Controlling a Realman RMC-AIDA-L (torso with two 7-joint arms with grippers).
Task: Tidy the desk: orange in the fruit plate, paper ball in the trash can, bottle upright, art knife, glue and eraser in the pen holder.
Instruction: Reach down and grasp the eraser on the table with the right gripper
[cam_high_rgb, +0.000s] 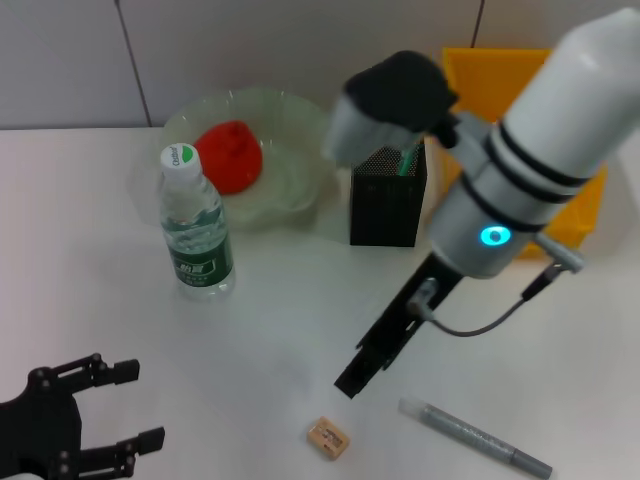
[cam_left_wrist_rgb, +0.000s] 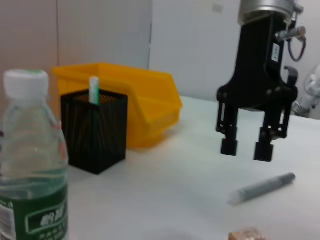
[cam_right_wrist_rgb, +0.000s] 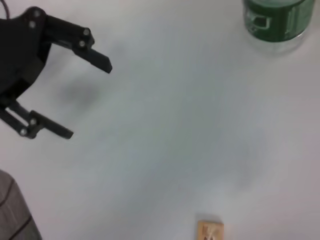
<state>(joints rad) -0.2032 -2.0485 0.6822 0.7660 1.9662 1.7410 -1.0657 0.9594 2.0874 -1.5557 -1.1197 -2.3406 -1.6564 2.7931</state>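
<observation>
The orange (cam_high_rgb: 230, 155) lies in the fruit plate (cam_high_rgb: 300, 120). The bottle (cam_high_rgb: 195, 225) (cam_left_wrist_rgb: 30, 165) (cam_right_wrist_rgb: 275, 20) stands upright in front of it. A green-and-white stick (cam_high_rgb: 408, 158) (cam_left_wrist_rgb: 93, 90), apparently the glue, pokes out of the pen holder (cam_high_rgb: 388, 205) (cam_left_wrist_rgb: 95, 130). On the near table lie the eraser (cam_high_rgb: 327, 438) (cam_left_wrist_rgb: 246, 235) (cam_right_wrist_rgb: 210, 231) and the grey, pen-shaped art knife (cam_high_rgb: 475, 437) (cam_left_wrist_rgb: 262, 187). My right gripper (cam_high_rgb: 355, 378) (cam_left_wrist_rgb: 245, 150) hangs open and empty just above them. My left gripper (cam_high_rgb: 148, 404) (cam_right_wrist_rgb: 89, 100) hangs open at the near left. The paper ball is out of view.
The yellow trash can (cam_high_rgb: 500, 80) (cam_left_wrist_rgb: 130, 95) stands behind and to the right of the pen holder, partly hidden by my right arm. Bare white table spreads between the bottle, the left gripper and the eraser.
</observation>
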